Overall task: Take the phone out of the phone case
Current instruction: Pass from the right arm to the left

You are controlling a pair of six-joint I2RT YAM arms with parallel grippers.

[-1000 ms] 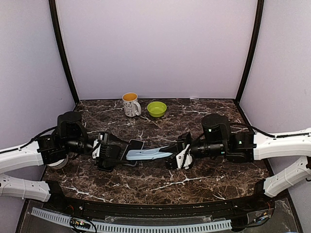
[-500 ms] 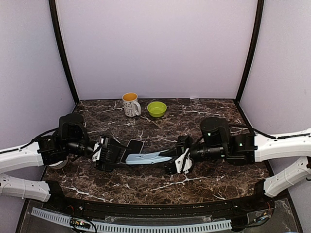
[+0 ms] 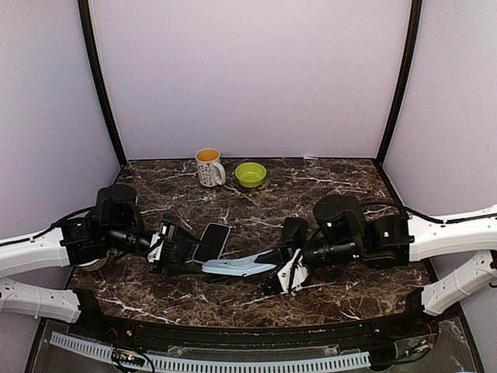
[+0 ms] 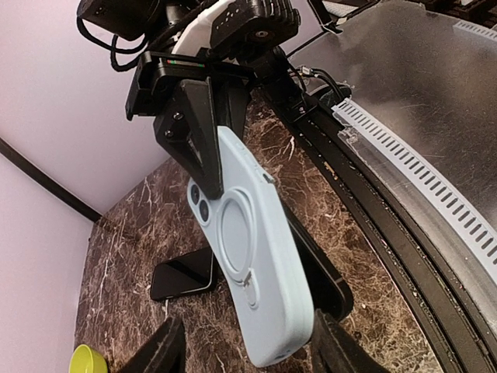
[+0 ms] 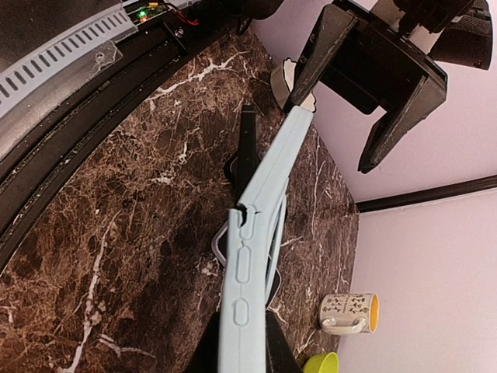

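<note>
Phone [image 3: 211, 242] out of its shell, lying flat and dark on the bench [image 3: 342, 194], just beyond the raised phone case [image 3: 237, 266] and not inside it. Right end effector [image 3: 273, 268] pinched tight on one end of that pale blue case, holding it tilted off the marble, ringed back face turned toward the left wrist camera. Left end effector [image 3: 190, 255] spread about halfway, fingers [image 4: 167, 346] either side of the case's free end, gripping nothing; contact with its edge impossible to tell. Extraction itself done, judging by the lie of things. Dangers from here: swinging the case low and clipping the phone, skating it over the smooth marble toward the near edge; closing the left fingers carelessly and twisting the soft-looking case out of the narrow right pinch, dropping it onto the phone; setting the case down on top of it and hiding the result. Mug [image 3: 207, 167] and green bowl [image 3: 250, 174] well apart at the back, out of the action
</note>
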